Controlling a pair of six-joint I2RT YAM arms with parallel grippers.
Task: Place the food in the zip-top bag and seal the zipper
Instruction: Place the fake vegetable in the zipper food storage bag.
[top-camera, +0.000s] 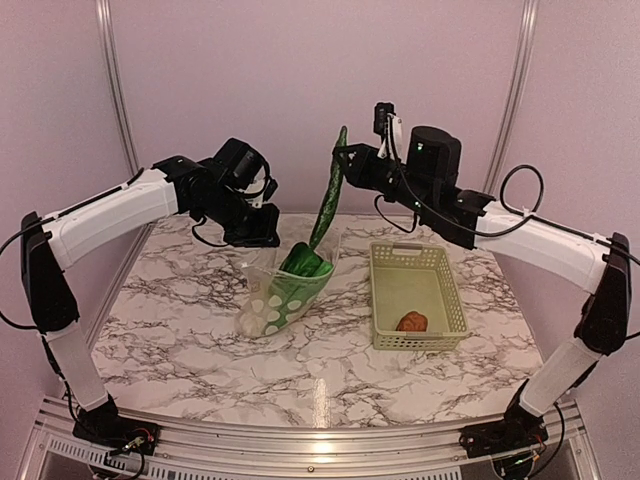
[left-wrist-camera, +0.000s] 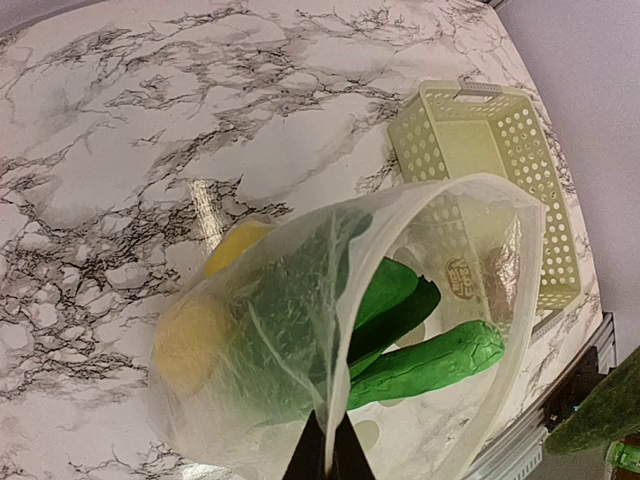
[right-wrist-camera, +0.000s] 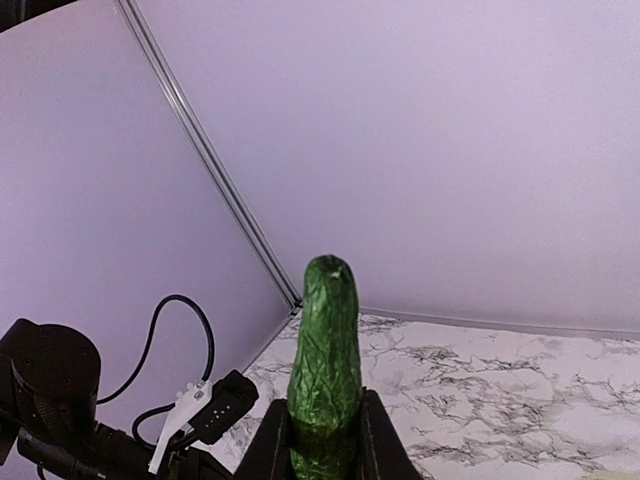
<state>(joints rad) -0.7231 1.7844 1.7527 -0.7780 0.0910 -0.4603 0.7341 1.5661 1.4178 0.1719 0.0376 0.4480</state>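
Marble-veined table (top-camera: 200, 330), lilac walls (top-camera: 300, 80); beside the basket (top-camera: 410, 247), left gripper (left-wrist-camera: 327, 455) pinches the bag (top-camera: 268, 308), right gripper (top-camera: 345, 155) clamps the cucumber (top-camera: 328, 200)

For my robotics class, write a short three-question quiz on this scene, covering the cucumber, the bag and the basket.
1. True or false: a brown item lies in the basket.
2. The right gripper holds: A spoon, B cucumber, C cup.
3. Fill in: the left gripper pinches the rim of the ____.
Key: 1 true; 2 B; 3 bag.
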